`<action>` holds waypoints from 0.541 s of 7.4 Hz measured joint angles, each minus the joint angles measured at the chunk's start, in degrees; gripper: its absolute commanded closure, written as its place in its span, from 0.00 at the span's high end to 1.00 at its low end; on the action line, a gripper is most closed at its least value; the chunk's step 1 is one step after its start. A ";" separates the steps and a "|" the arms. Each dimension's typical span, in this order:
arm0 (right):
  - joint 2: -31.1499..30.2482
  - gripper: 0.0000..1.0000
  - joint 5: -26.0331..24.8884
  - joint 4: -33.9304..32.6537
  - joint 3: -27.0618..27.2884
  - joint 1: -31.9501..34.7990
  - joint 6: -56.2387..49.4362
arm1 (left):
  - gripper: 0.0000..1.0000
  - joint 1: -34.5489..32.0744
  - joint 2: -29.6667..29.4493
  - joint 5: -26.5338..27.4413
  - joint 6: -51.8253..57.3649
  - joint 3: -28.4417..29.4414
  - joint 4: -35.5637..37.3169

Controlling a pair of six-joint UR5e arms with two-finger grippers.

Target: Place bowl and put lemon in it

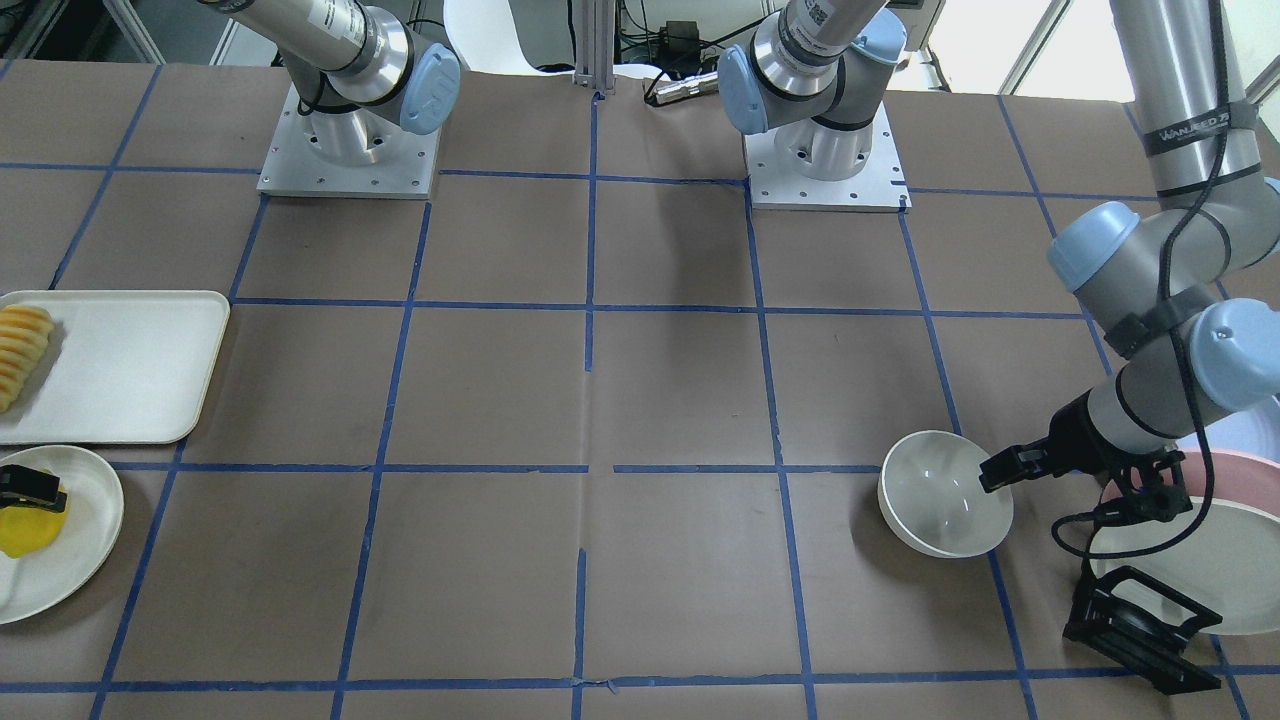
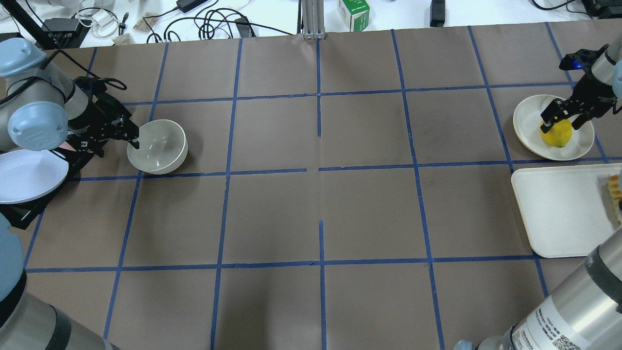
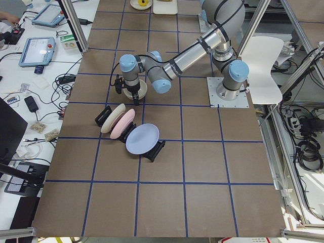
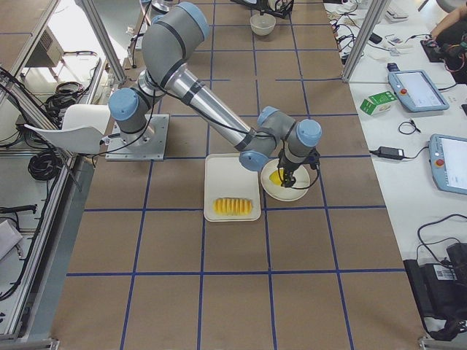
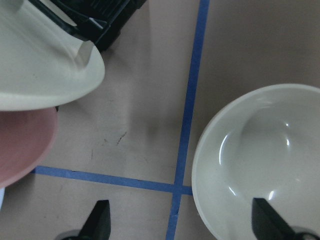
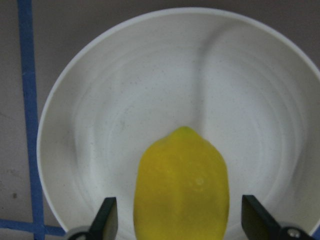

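The off-white bowl (image 2: 158, 146) stands upright on the table at my left, at the right in the front view (image 1: 945, 495) and the left wrist view (image 5: 265, 165). My left gripper (image 2: 132, 138) is open and straddles the bowl's near rim from above, with one finger (image 5: 265, 225) over the inside of the bowl and the other outside. The yellow lemon (image 2: 557, 133) lies on a flat cream plate (image 2: 529, 131) at my right. My right gripper (image 6: 181, 222) is open, low over the plate, with a finger on each side of the lemon (image 6: 181, 185) and small gaps showing.
A white tray (image 2: 559, 214) with ridged orange-yellow sliced food (image 1: 22, 350) lies beside the lemon's plate. A black rack (image 1: 1140, 620) with cream, pink and pale blue plates (image 3: 126, 126) stands close behind my left gripper. The arm bases (image 1: 350, 150) are at the robot's side.
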 measured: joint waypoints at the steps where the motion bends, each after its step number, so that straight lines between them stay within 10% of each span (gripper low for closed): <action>1: 0.12 0.10 -0.10 0.01 0.01 0.04 0.03 | 0.13 -0.12 -1.09 -0.92 -0.78 0.03 0.10; 4: -2.23 0.09 -0.20 1.19 -0.66 0.36 -0.13 | 0.00 -1.10 -1.95 -3.16 -1.05 0.48 -0.57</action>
